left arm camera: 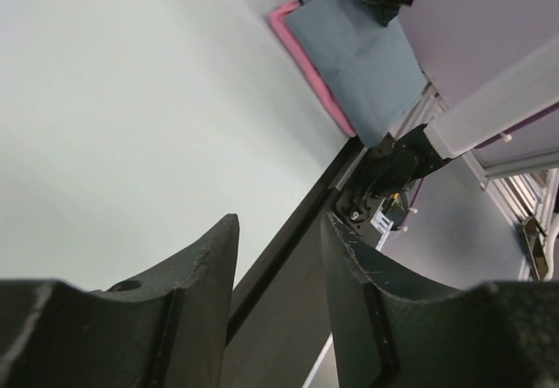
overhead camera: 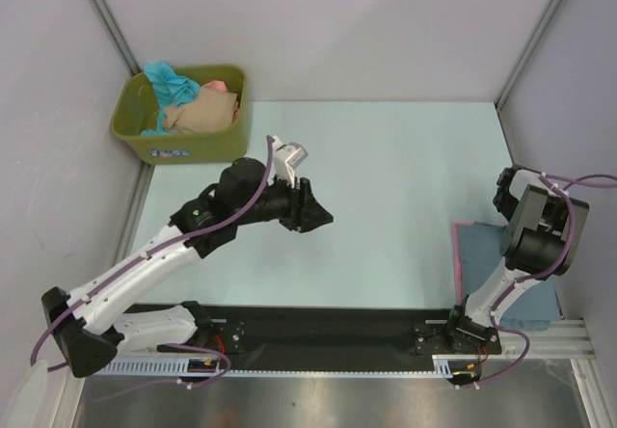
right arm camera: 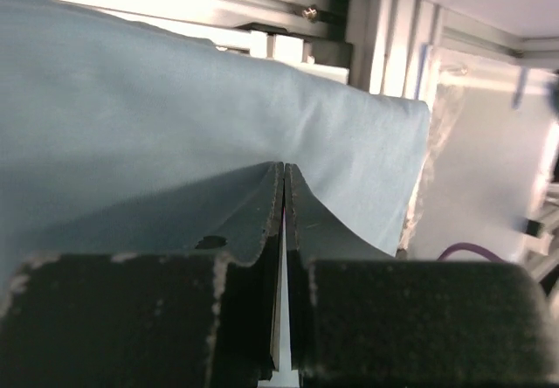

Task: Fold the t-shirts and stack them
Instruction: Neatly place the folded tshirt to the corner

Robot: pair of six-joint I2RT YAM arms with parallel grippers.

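A folded slate grey-blue t-shirt (overhead camera: 479, 259) (left arm camera: 358, 51) lies on a pink t-shirt (overhead camera: 456, 254) (left arm camera: 307, 54) at the table's right edge. The pink one shows only as a rim along the stack's side. My right gripper (right arm camera: 286, 168) is shut just over the grey-blue cloth (right arm camera: 175, 100), tips pressed together with nothing between them. My left gripper (overhead camera: 323, 218) (left arm camera: 279, 222) hangs open over the bare middle of the table, holding nothing. Teal (overhead camera: 172, 81), beige (overhead camera: 198, 115) and salmon (overhead camera: 218, 87) t-shirts sit crumpled in the tub.
The olive-green plastic tub (overhead camera: 183, 145) stands at the back left corner. Grey walls enclose the pale table (overhead camera: 405, 168) on three sides. A black rail (overhead camera: 328, 327) with both arm bases runs along the near edge. The right arm's base (left arm camera: 393, 174) stands beside the folded stack.
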